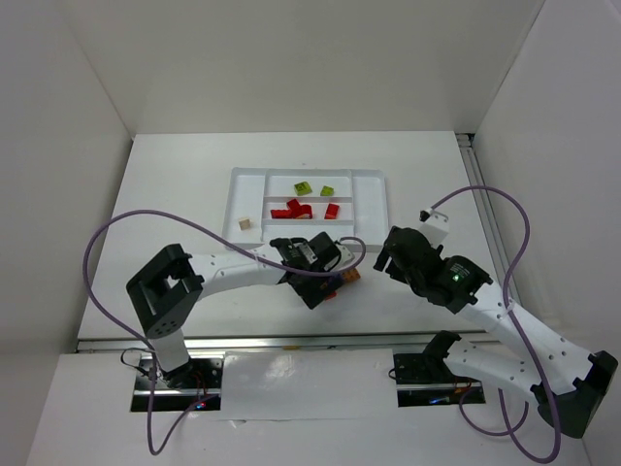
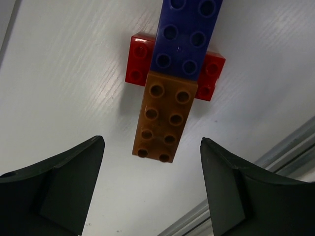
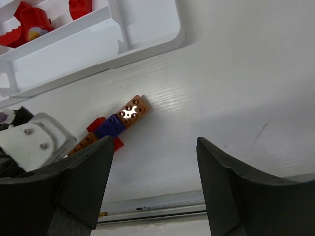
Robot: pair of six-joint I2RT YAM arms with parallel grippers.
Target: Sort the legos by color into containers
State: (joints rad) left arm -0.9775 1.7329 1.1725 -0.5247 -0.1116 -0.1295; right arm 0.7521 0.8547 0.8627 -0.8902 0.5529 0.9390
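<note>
Several joined legos (image 2: 165,118), orange-brown, blue-purple, red beneath, left pincer (image 2: 151,167), right pincer (image 3: 153,162) gaping

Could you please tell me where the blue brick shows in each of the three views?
Top external: not made out, hidden by the left gripper.
Left wrist: blue brick at top centre.
Right wrist: lower left.
Shared landmark, both wrist views: red brick under it.

Joined bricks (image 2: 173,81) (three colours) near tray (image 3: 147,27)
</note>
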